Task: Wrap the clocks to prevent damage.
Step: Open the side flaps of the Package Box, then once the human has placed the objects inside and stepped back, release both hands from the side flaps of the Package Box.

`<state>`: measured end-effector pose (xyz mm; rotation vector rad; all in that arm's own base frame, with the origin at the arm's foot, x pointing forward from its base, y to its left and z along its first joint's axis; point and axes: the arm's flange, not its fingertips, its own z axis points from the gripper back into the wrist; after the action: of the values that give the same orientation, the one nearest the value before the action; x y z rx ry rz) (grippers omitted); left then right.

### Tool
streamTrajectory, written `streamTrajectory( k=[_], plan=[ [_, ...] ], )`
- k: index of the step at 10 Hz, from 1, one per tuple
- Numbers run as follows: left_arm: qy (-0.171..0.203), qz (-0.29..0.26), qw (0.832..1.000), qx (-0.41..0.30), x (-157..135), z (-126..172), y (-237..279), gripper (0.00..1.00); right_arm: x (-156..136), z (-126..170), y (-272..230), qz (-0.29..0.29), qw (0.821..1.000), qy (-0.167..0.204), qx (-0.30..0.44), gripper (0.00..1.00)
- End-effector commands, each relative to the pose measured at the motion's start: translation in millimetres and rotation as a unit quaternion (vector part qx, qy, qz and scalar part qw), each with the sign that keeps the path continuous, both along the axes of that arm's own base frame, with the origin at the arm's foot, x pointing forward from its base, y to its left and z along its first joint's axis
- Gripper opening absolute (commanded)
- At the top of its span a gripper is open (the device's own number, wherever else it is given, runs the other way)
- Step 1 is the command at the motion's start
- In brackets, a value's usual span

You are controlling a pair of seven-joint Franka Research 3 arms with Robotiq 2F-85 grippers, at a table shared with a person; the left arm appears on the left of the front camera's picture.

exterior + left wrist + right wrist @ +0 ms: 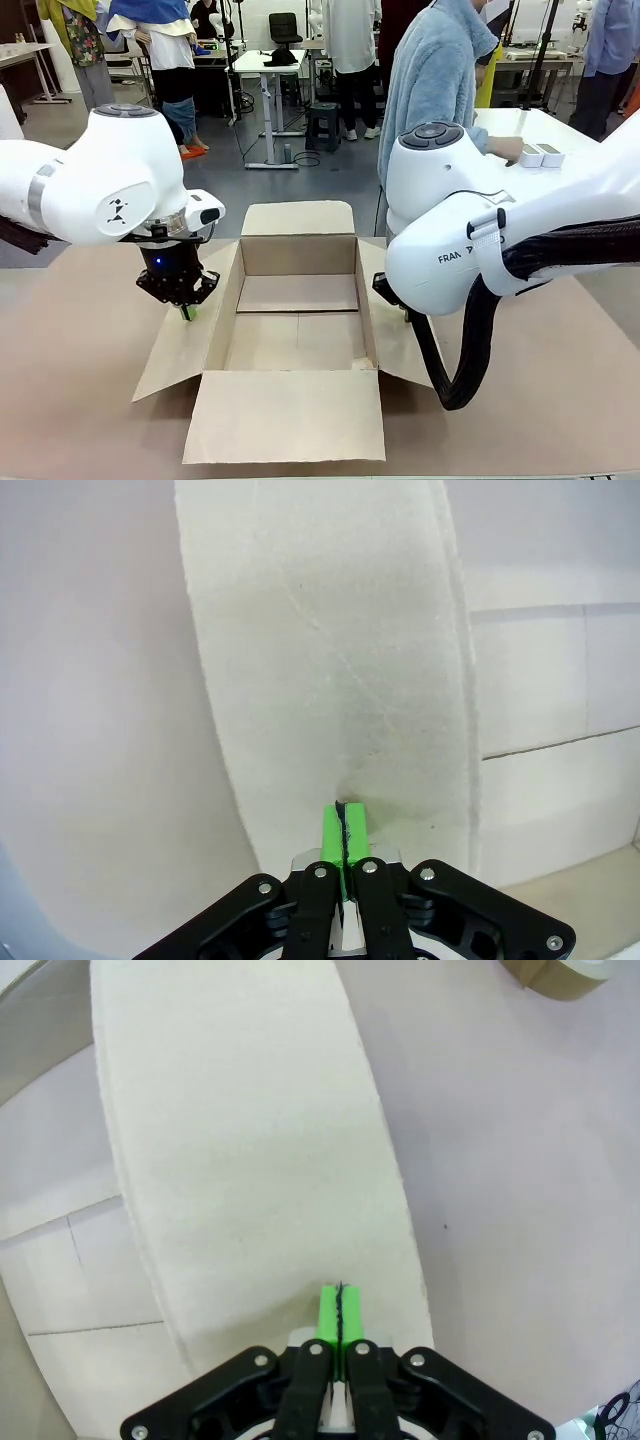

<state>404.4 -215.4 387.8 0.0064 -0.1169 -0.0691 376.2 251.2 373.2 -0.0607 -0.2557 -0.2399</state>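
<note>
Both jaws together, tips on side flaps (182, 352) of cardboard box (298, 256); mouth faces up, flaps splayed.

Mostly hidden behind the right arm's white joint (450, 250), centre right of the front view: the right gripper (390, 295). Too small to identify, upper right there: two white blocks (541, 155) by a person's hand (507, 149). Cut off at the right wrist view's upper right corner: a brown tape roll (560, 975).
</note>
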Motion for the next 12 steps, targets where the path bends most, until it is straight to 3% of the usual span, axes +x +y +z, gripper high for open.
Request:
streamTrajectory(
  k=[1,12],
  plan=[
    [0.007,-0.009,1.0,0.014,-1.3,-5.4,-0.3,0.0,1.2,-1.6,-1.5,-0.002,1.0,0.002,0.0,0.01],
    [0.007,-0.009,1.0,0.014,-1.3,-5.4,-0.3,0.0,1.2,-1.6,-1.5,-0.002,1.0,0.002,0.0,0.01]
  ],
)
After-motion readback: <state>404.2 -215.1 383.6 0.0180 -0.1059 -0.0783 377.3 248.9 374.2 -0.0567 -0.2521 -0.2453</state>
